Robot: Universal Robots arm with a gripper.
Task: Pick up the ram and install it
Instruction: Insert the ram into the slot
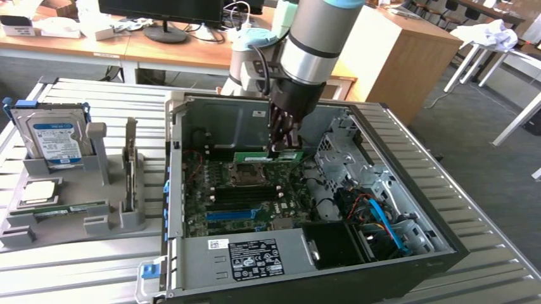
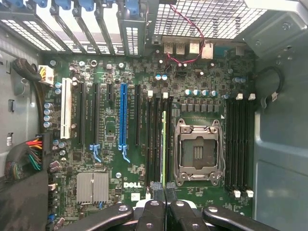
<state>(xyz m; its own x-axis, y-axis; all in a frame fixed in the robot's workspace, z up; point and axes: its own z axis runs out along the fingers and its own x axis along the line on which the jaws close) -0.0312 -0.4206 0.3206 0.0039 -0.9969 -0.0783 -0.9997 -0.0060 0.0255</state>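
One ram (image 2: 164, 139) stands edge-on along a motherboard slot, just beside the single empty CPU socket (image 2: 197, 151), inside the open computer case (image 1: 220, 120). The end effector (image 2: 164, 187) has its two fingers clamped on the ram's middle. On the bench (image 1: 507, 278), one grey rack (image 1: 118, 221) carries one hard drive (image 1: 55, 139).

Case (image 1: 218, 120) mid-frame on the bench (image 1: 477, 250); tool (image 1: 280, 151) holds the ram (image 1: 268, 156) over its motherboard (image 1: 241, 199); rack (image 1: 127, 218) at the exterior view's left.
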